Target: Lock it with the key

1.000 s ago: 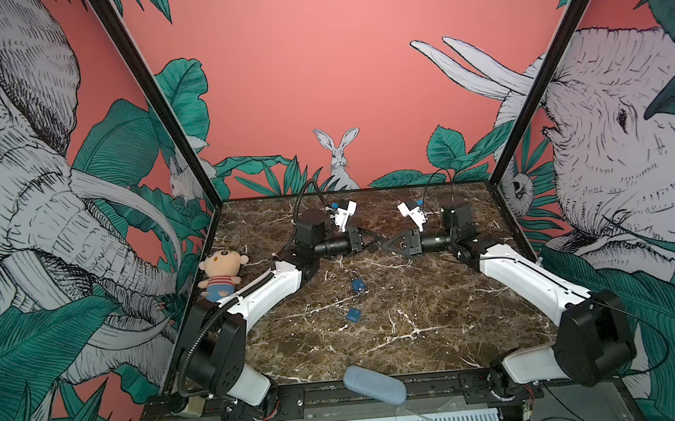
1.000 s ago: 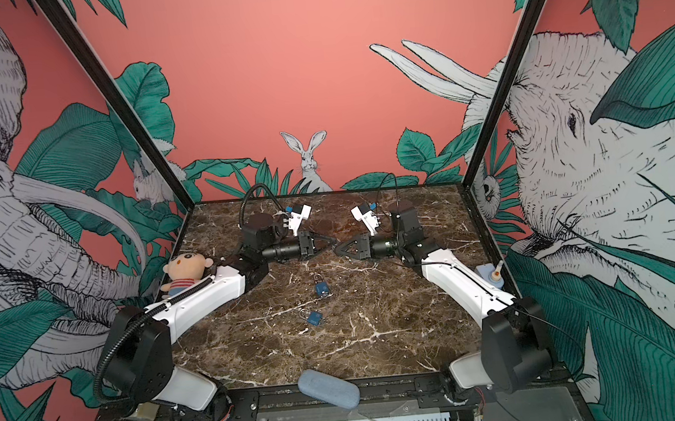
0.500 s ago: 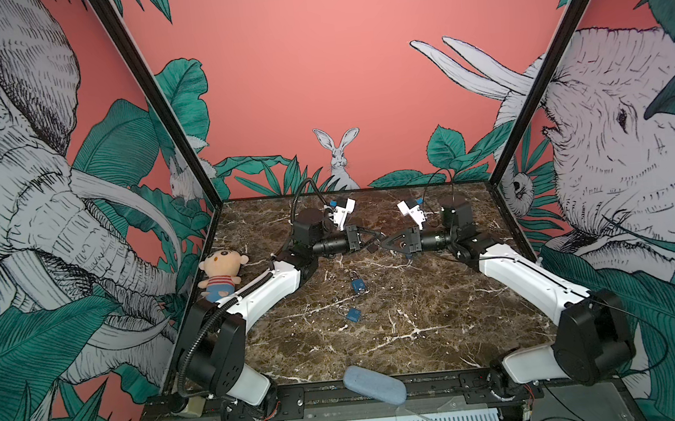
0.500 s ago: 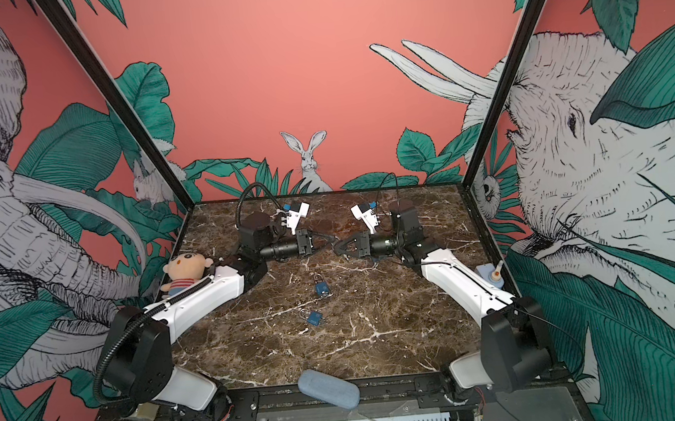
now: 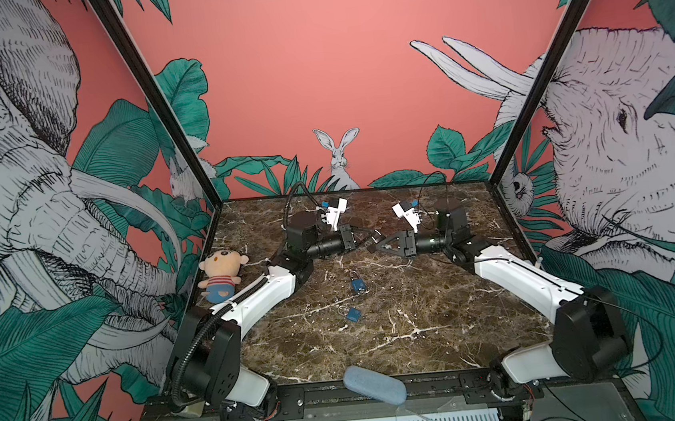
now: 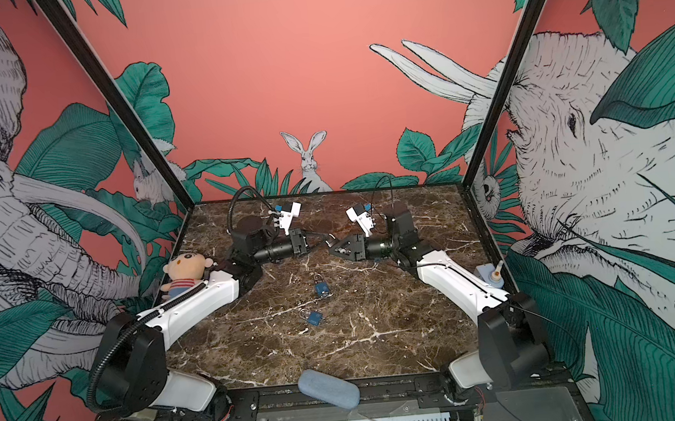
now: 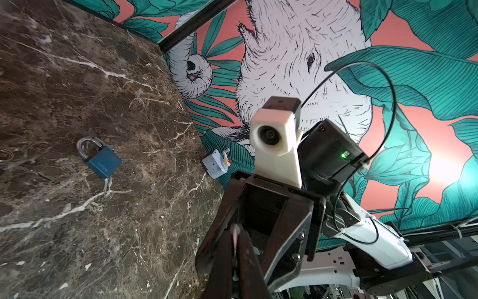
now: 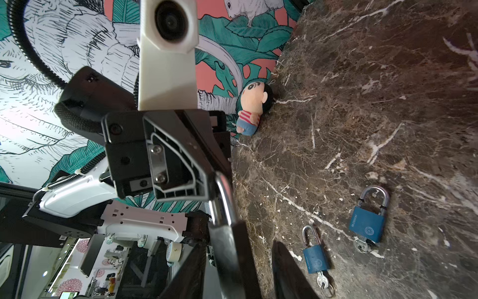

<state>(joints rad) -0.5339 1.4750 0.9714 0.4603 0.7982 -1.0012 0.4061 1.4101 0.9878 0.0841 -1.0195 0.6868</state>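
Mid-air handover, I reckon: L gripper (image 7: 235, 234) clamped shut on shackle (image 8: 223, 196); R gripper (image 8: 258, 261) jaws part-open, empty afaict. Next: R needs this lock's key, which I can't see.

White arm links (image 5: 517, 279), black joints (image 5: 584, 335)

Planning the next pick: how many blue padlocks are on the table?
2: far padlock lies centrally; near padlock lies closer to the table's front edge. The left gripper may hold another, mostly hidden.

2 blue padlocks (image 5: 358, 285) (image 5: 353, 314), brown white-veined marble table (image 5: 422, 337), red-striped plush doll (image 5: 220, 274)
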